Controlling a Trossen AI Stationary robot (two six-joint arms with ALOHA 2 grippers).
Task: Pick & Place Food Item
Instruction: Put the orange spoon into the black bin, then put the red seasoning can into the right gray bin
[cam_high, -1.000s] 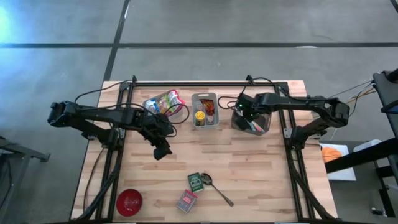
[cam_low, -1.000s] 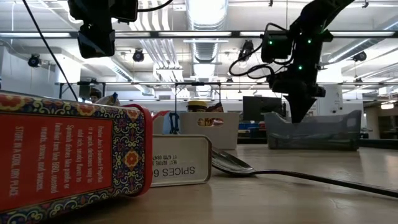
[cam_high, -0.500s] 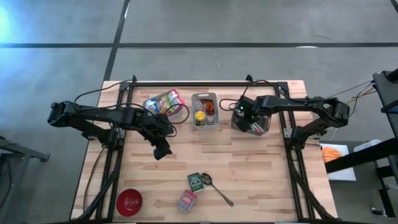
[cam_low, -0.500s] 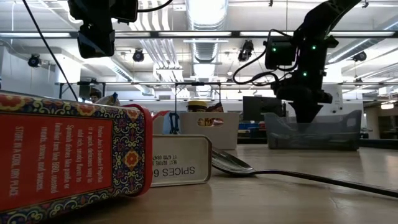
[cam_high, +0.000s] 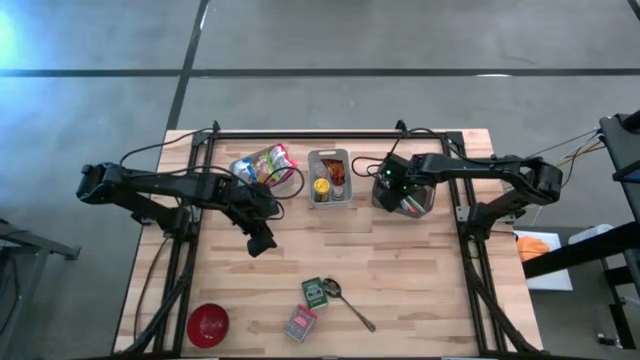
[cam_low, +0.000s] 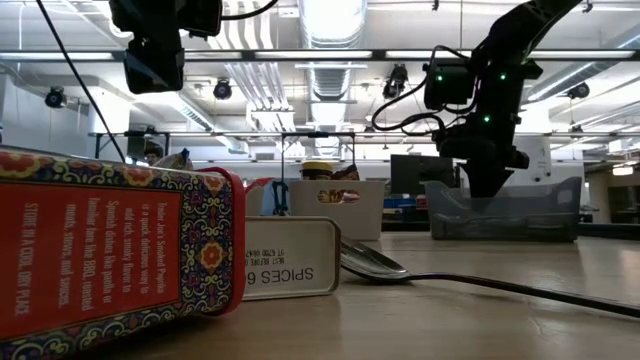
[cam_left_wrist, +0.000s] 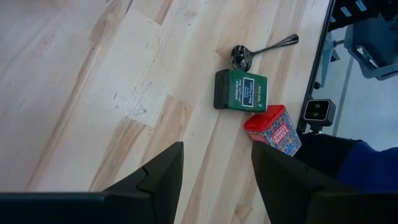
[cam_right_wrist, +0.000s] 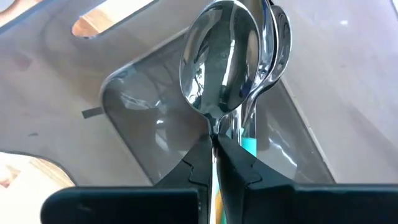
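Inside the clear bin (cam_right_wrist: 134, 134), right end effector (cam_right_wrist: 217, 146) pinches a spoon (cam_right_wrist: 221, 62).

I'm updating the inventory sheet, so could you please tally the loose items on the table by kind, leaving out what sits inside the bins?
Tins: 2, a green tin and a red tin
Spoons: 1, the spoon beside the green tin
Bowls: 1, the red bowl
Total: 4
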